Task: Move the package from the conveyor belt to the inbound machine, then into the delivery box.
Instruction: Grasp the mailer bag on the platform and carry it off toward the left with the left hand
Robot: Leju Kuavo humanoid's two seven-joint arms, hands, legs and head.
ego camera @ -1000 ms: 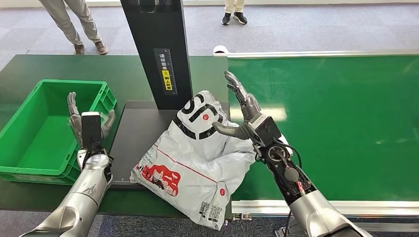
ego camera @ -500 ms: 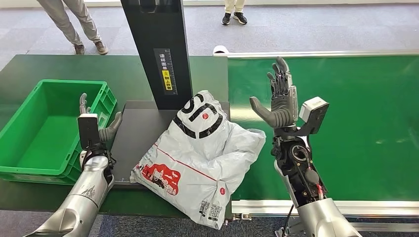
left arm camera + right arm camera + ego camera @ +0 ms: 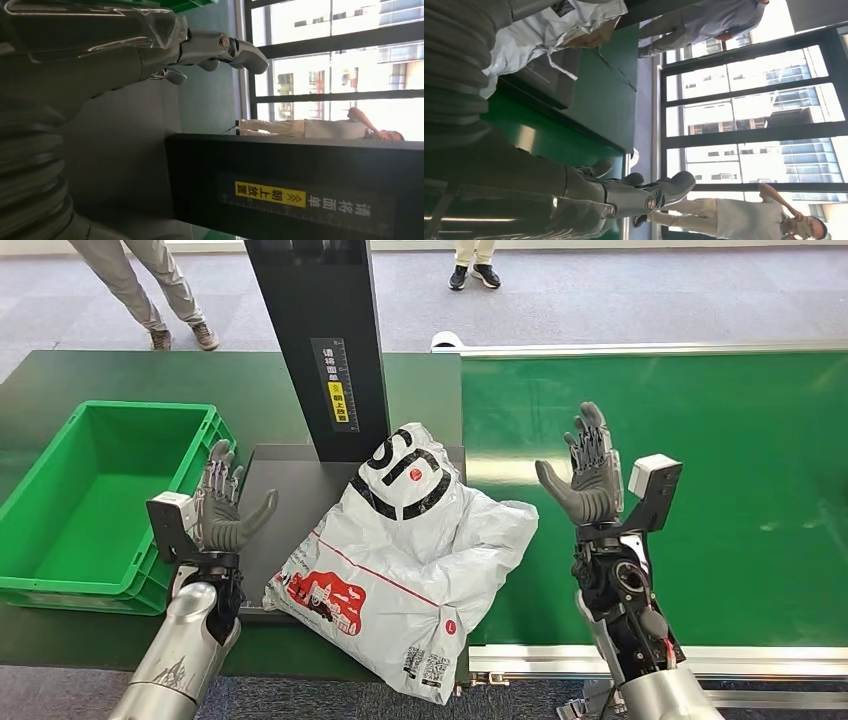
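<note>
White plastic mailer package point(image 3: 400, 560) with black lettering and a red print lying crumpled on the dark grey platform point(image 3: 285, 505) of the inbound machine, spilling over its front edge and onto the edge of the green conveyor belt point(image 3: 700, 490), just in front of the black scanner column point(image 3: 320, 340); same spot and shape as a second ago. Right hand point(image 3: 590, 472) now lifted clear of the package, held upright over the belt to the right of it, palm turned toward the package, fingers apart and empty; a second ago pressed against the package's upper right side, half a second ago already off it and higher. Left hand point(image 3: 222, 510) raised at the platform's left edge, between the green delivery box point(image 3: 95, 495) and the package, fingers spread and holding nothing, not touching the package; shifted rightward from over the box wall since the earlier frames and turned to face the package. Box sitting on the dark green counter point(image 3: 100, 375) left of the machine. Two people's legs point(image 3: 150, 290) standing on the grey floor beyond the counter
</note>
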